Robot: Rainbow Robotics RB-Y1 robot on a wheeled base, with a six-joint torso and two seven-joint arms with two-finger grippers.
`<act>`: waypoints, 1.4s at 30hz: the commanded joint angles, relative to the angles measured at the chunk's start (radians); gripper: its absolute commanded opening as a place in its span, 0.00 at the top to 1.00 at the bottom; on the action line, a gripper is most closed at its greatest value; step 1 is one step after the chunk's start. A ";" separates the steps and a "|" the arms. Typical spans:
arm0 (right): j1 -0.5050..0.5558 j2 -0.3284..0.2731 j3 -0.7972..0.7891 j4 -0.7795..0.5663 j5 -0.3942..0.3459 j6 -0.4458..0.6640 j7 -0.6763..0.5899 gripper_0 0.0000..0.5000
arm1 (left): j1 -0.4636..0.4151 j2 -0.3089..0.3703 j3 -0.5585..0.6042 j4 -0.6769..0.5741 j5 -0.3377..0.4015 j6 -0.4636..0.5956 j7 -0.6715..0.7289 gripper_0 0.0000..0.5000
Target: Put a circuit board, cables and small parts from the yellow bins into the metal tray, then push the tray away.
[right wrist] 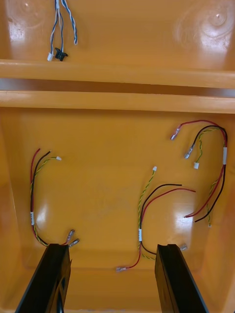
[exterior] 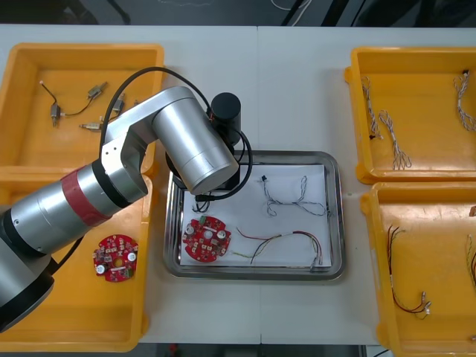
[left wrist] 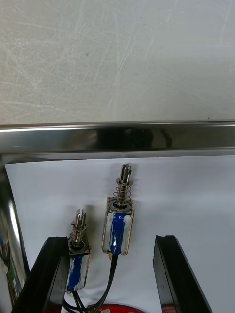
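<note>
Front view: the tray (exterior: 297, 155), white inside, sits mid-table (exterior: 290, 89) between four bins. In it lie a board (exterior: 207, 238) at the near left, a blue-and-white cable (exterior: 294, 195) toward the far right, and a red-and-yellow cable (exterior: 282, 239) just right of the board. The left arm (exterior: 186, 149) reaches in from the left and ends over the tray's far left corner. Left wrist view: the left jaws are released, standing wide apart just above the white lining and near the tray's rim. Between them lie two small metal parts (left wrist: 118, 222), each wrapped in blue, with a spring and pin at the end toward the rim. The larger part lies free in the gap. The smaller part (left wrist: 78, 254) lies close against one finger, and contact cannot be judged. Black leads run from both parts back toward the jaws' base, where the board's red edge shows. Right wrist view: the right jaws are likewise released and grasp nothing, poised above the floor of the near right bin (right wrist: 107, 146), which holds three red, black and yellow cables (right wrist: 147, 205) lying apart. Beyond its wall, the far right bin (right wrist: 147, 34) holds twisted cable ends (right wrist: 63, 24). Front view, other bins: the far left bin (exterior: 82, 50) holds loose parts (exterior: 93, 125), and the near left bin (exterior: 74, 312) holds a second board (exterior: 115, 258).
</note>
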 commanded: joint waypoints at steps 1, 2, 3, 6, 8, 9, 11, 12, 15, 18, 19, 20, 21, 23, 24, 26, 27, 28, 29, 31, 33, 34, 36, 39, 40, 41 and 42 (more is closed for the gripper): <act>0.015 -0.027 -0.022 -0.009 -0.008 -0.008 0.045 0.00 | -0.007 -0.022 -0.011 -0.017 -0.012 -0.011 0.088 0.00; 0.015 -0.027 -0.022 -0.014 -0.010 -0.008 0.042 0.00 | -0.007 -0.021 -0.011 -0.019 -0.012 -0.011 0.088 0.00; 0.015 -0.027 -0.022 -0.020 -0.011 -0.008 0.041 0.00 | -0.009 -0.018 -0.011 -0.023 -0.010 -0.010 0.091 0.00; 0.015 -0.029 -0.022 -0.043 -0.011 -0.008 0.041 0.00 | -0.009 -0.007 -0.011 -0.042 -0.012 -0.002 0.092 0.00; 0.015 -0.034 -0.015 -0.058 -0.016 -0.008 0.045 0.00 | -0.010 0.007 0.003 -0.076 -0.010 0.024 0.089 0.00; 0.015 -0.037 -0.008 -0.063 -0.016 -0.009 0.047 0.00 | -0.009 0.012 0.007 -0.086 -0.009 0.033 0.089 0.00; 0.015 -0.055 0.024 -0.089 -0.021 -0.026 0.047 0.00 | -0.010 0.028 0.040 -0.137 0.005 0.079 0.086 0.00; 0.015 -0.064 0.038 -0.103 -0.022 -0.036 0.047 0.00 | -0.010 0.036 0.055 -0.157 0.010 0.098 0.086 0.00; 0.014 -0.098 0.082 -0.138 -0.027 -0.066 0.047 0.00 | -0.010 0.058 0.109 -0.203 0.040 0.153 0.082 0.00; 0.006 -0.115 0.117 -0.169 -0.054 -0.088 0.047 0.00 | -0.010 0.084 0.178 -0.249 0.088 0.208 0.072 0.00; -0.002 -0.116 0.126 -0.180 -0.071 -0.092 0.048 0.00 | -0.010 0.094 0.204 -0.266 0.103 0.230 0.069 0.00; -0.009 -0.118 0.133 -0.189 -0.093 -0.097 0.050 0.00 | -0.012 0.105 0.227 -0.278 0.120 0.253 0.065 0.00; -0.017 -0.118 0.137 -0.200 -0.108 -0.102 0.053 0.00 | -0.013 0.116 0.245 -0.286 0.134 0.270 0.060 0.00; -0.042 -0.118 0.160 -0.218 -0.136 -0.111 0.056 0.00 | -0.016 0.133 0.276 -0.298 0.159 0.300 0.051 0.00; -0.071 -0.118 0.191 -0.229 -0.149 -0.112 0.059 0.00 | -0.018 0.145 0.297 -0.306 0.177 0.319 0.045 0.00; -0.131 -0.116 0.254 -0.247 -0.163 -0.112 0.062 0.00 | -0.018 0.171 0.337 -0.315 0.209 0.344 0.002 0.00; -0.154 -0.116 0.281 -0.258 -0.163 -0.112 0.065 0.00 | -0.018 0.182 0.357 -0.318 0.225 0.344 -0.013 0.00; -0.170 -0.118 0.303 -0.262 -0.162 -0.114 0.065 0.00 | -0.018 0.189 0.369 -0.318 0.234 0.344 -0.024 0.00; -0.215 -0.118 0.355 -0.275 -0.157 -0.117 0.067 0.00 | -0.018 0.206 0.399 -0.318 0.263 0.344 -0.052 0.00; -0.282 -0.118 0.441 -0.276 -0.157 -0.120 0.070 0.00 | -0.018 0.232 0.435 -0.318 0.298 0.344 -0.073 0.00; -0.345 -0.115 0.518 -0.273 -0.152 -0.125 0.076 0.00 | -0.016 0.254 0.463 -0.318 0.324 0.344 -0.090 0.00; -0.382 -0.109 0.565 -0.270 -0.145 -0.125 0.079 0.00 | -0.016 0.269 0.475 -0.318 0.341 0.344 -0.102 0.00; -0.430 -0.104 0.628 -0.269 -0.128 -0.126 0.087 0.00 | -0.013 0.291 0.491 -0.316 0.361 0.344 -0.124 0.00; -0.529 -0.081 0.757 -0.269 -0.093 -0.125 0.100 0.00 | 0.004 0.334 0.527 -0.316 0.398 0.344 -0.161 0.00; -0.560 -0.070 0.800 -0.269 -0.077 -0.125 0.105 0.00 | 0.011 0.346 0.543 -0.318 0.410 0.344 -0.176 0.00; -0.577 -0.064 0.823 -0.269 -0.068 -0.125 0.106 0.00 | 0.016 0.354 0.550 -0.316 0.415 0.344 -0.185 0.00; -0.609 -0.052 0.867 -0.269 -0.050 -0.125 0.113 0.00 | 0.028 0.367 0.567 -0.318 0.425 0.344 -0.204 0.00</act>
